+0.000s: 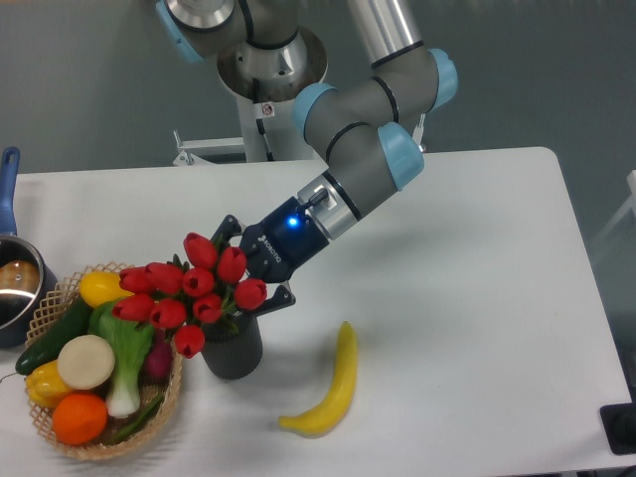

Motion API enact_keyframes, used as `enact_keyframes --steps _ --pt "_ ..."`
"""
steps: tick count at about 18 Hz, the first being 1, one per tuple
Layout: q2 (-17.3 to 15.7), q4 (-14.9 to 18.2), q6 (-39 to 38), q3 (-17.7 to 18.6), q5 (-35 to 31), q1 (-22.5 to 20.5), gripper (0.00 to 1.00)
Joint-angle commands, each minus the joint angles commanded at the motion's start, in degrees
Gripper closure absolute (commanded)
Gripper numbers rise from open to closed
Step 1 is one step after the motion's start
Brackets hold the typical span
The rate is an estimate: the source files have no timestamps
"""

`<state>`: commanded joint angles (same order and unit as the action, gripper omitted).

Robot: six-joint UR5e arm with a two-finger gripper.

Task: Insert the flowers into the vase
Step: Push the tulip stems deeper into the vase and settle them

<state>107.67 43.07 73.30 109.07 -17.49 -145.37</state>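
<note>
The flowers (pixel 189 293), a bunch of glossy red tulips with dark green leaves, lean out to the left over the vase and the basket's edge. Their stems run down into the mouth of the vase (pixel 235 356), a short dark ribbed cylinder on the white table. My gripper (pixel 253 266) comes in from the upper right and is shut on the flowers just above the vase's rim. One dark finger (pixel 229 225) shows above the bunch and the other at the lower right. The vase's mouth is hidden by blooms and leaves.
A woven basket (pixel 60 294) of fruit and vegetables stands just left of the vase, under the blooms. A yellow banana (pixel 330 390) lies to the vase's right. A pot with a blue handle (pixel 12 268) sits at the left edge. My arm's base (pixel 266 89) stands behind.
</note>
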Motion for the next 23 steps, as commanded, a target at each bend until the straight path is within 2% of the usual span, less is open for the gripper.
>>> enact_keyframes --steps 10,18,23 --pt "0.4 0.0 1.4 0.9 0.0 -0.4 0.47" --pt "0.6 0.0 1.5 0.9 -0.1 -0.4 0.30" --pt "0.6 0.0 1.5 1.2 -0.1 -0.4 0.28"
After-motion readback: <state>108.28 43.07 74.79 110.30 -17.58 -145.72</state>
